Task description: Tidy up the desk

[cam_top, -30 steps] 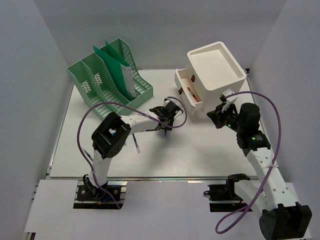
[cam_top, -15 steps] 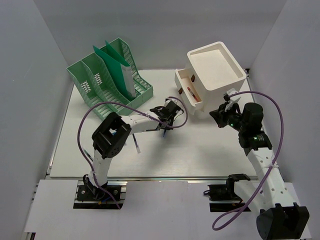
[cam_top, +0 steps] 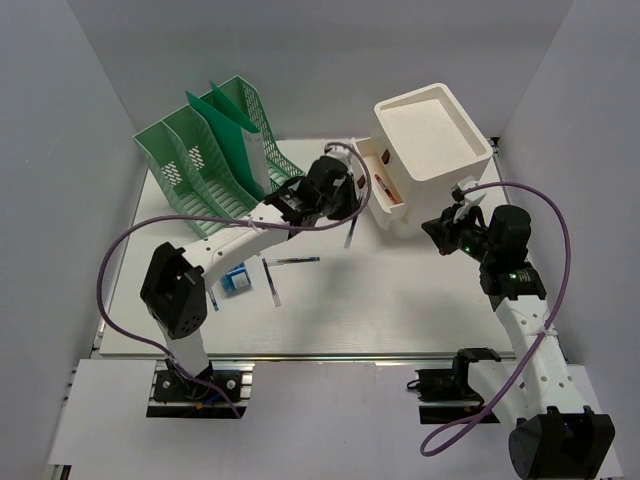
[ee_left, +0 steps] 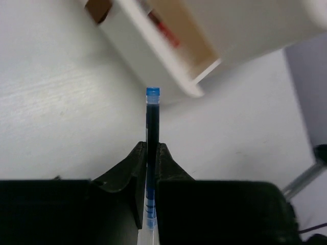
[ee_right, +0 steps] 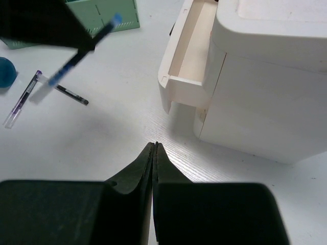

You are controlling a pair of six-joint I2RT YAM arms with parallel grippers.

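From above, one counter (cam_top: 420,300) was seen beneath both arms, bearing one green rack (cam_top: 215,150), one drawer box (cam_top: 430,130) and three loose pens (cam_top: 291,260). By the left wrist, the left claw (ee_left: 148,153) was shown clamped on a blue-capped pen (ee_left: 152,117); by the right, the right claw (ee_right: 155,148) pressed together, empty.

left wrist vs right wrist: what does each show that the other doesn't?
Left wrist only: a red item inside the drawer. Right wrist only: two loose pens on the desk, the green rack, the shut right claw. Both: the open drawer, and the blue-capped pen clamped in the left claw.
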